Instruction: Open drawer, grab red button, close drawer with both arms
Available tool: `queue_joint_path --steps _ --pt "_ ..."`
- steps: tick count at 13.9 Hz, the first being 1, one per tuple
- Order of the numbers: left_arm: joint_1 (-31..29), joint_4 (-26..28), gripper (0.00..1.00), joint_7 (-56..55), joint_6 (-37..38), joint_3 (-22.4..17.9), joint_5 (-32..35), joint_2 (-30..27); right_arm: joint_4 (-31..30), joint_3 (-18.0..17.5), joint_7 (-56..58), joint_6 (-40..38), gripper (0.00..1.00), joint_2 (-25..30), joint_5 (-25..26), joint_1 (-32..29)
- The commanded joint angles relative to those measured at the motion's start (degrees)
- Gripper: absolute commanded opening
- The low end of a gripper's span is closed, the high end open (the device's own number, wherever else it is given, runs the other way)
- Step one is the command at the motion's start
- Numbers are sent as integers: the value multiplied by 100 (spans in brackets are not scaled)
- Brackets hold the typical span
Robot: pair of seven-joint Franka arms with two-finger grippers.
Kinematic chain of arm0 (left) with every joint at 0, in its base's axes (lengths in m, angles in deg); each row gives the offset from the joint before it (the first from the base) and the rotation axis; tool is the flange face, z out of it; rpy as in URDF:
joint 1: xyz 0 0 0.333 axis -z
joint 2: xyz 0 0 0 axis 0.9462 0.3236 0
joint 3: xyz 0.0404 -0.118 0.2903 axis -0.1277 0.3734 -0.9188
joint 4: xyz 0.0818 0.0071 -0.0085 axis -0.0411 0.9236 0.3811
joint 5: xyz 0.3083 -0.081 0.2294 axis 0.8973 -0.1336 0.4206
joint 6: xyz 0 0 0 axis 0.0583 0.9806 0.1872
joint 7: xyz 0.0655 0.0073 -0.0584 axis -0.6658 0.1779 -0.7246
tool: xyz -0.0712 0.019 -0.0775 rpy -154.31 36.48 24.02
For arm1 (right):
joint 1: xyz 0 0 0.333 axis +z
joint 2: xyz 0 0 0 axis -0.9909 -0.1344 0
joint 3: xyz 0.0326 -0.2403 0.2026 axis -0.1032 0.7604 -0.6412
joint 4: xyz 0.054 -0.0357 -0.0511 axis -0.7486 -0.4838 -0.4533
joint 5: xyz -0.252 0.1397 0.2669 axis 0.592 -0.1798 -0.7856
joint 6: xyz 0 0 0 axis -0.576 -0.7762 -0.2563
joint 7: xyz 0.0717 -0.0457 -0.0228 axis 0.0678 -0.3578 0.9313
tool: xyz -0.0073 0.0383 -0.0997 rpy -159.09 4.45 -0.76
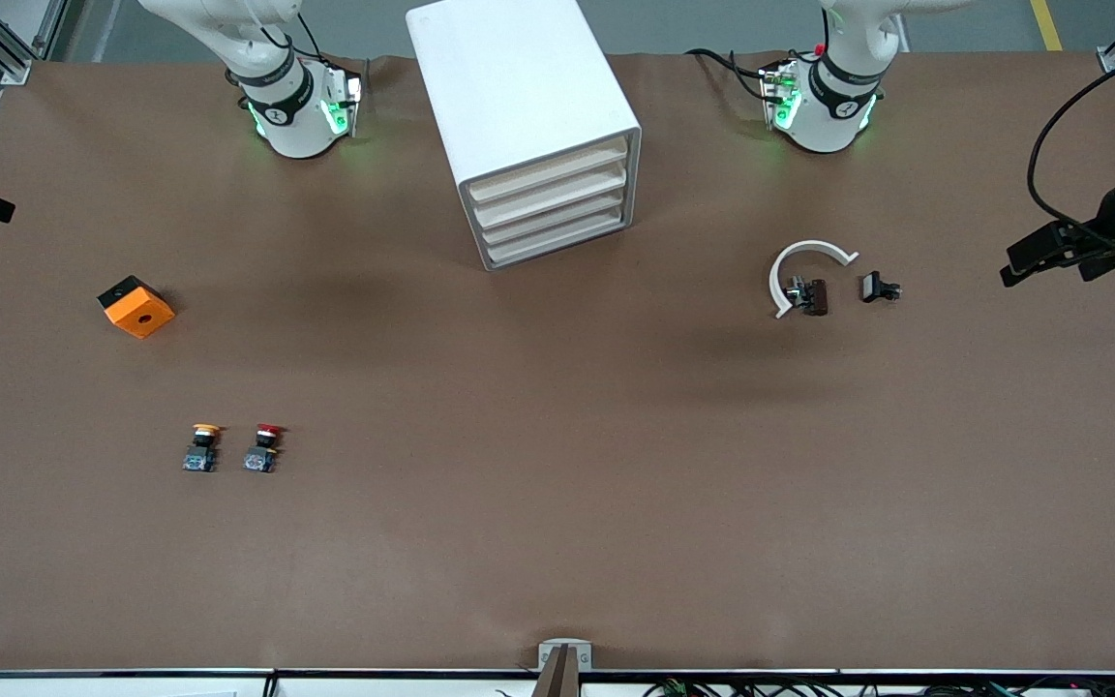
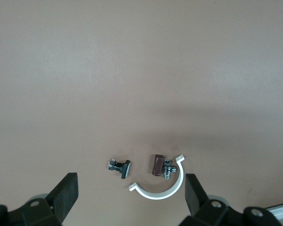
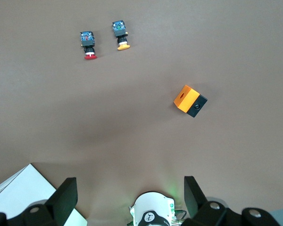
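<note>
nothing is begun: all four drawers of the white cabinet (image 1: 528, 126) sit shut. the red-capped button (image 1: 263, 447) lies on the brown table (image 1: 557, 542) at about eight o'clock from the cabinet, beside its yellow-capped twin (image 1: 201, 447). left gripper (image 2: 131, 195) and right gripper (image 3: 130, 200) hang high, jaws wide, empty. next, one arm must reach a drawer front (image 1: 550, 190) and pull.

White arms (image 1: 277, 106), black rings, green lights
</note>
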Motion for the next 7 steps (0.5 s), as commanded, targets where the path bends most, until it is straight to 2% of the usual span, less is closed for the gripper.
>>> queue_joint_path --steps 1,4,6,7 --pt "212 366 100 291 8 -348 -82 -356 -138 -27 -65 67 100 161 -71 20" --pt "211 576 100 291 -263 -339 -56 -426 -724 -27 -65 461 100 572 -71 142" --pt "211 980 100 291 -684 -321 -29 -785 -1374 -27 31 883 100 1011 -62 143" --pt "203 1016 100 300 -765 -286 -3 -892 -1447 -27 127 920 100 1057 -62 143"
